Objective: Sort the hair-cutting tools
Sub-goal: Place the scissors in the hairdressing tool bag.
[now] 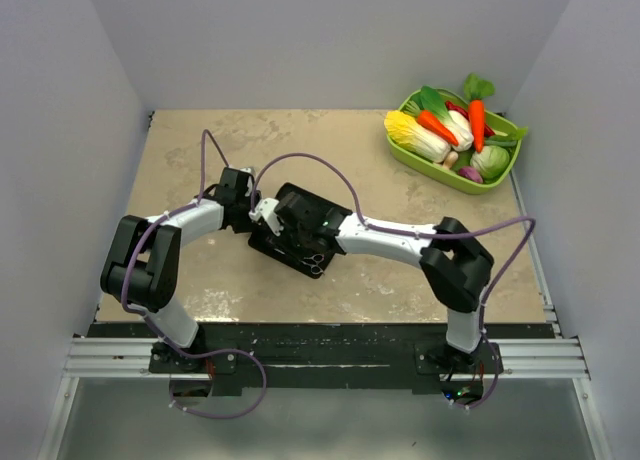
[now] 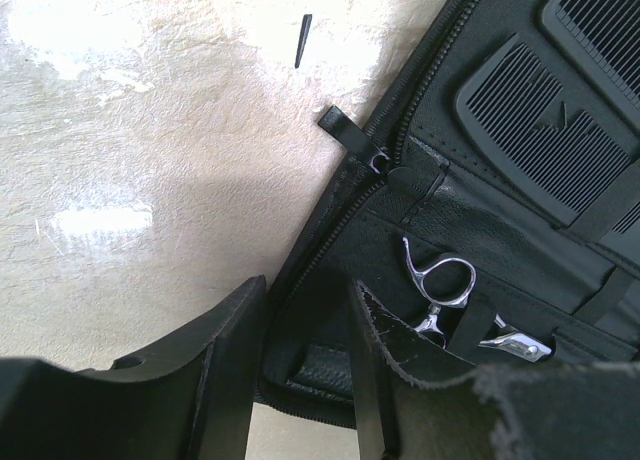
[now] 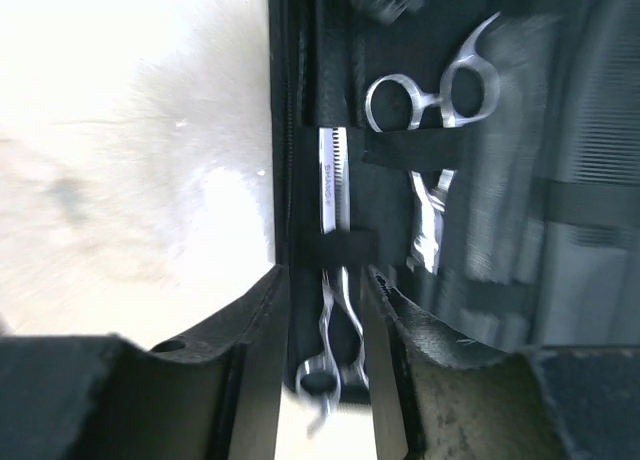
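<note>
Scissors lie in case beneath empty right end effector; left end effector straddles case, grip unclear.

left arm and right arm crowding the open case mid-table, bare tabletop behind, vegetable tray blocking far-right corner

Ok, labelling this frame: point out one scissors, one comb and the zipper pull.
scissors (image 2: 434, 310): left wrist view, just below its ring.
comb (image 2: 540, 120): left wrist view, on its teeth.
zipper pull (image 2: 338, 123): left wrist view, on the tab.
</note>
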You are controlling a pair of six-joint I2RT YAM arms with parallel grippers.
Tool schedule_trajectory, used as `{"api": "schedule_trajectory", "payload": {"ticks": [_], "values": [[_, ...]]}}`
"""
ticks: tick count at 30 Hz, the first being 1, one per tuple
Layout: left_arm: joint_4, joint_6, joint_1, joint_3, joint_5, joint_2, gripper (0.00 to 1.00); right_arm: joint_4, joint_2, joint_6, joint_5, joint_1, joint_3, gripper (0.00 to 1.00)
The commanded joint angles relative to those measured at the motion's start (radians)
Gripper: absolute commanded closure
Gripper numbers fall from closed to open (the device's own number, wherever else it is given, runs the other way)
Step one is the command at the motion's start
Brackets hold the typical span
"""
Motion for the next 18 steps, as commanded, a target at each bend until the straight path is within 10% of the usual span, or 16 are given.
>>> {"api": "schedule_trajectory", "payload": {"ticks": [1, 18], "values": [[-0.089, 0.017, -0.001, -0.057, 0.01, 0.07, 0.57, -0.045, -0.196, -0.022, 0.032, 0.007, -0.008, 0.61], [-0.089, 0.02, -0.001, -0.061, -0.002, 0.055, 0.57, -0.234, -0.16, -0.184, -0.026, -0.008, -0.094, 0.73]]}}
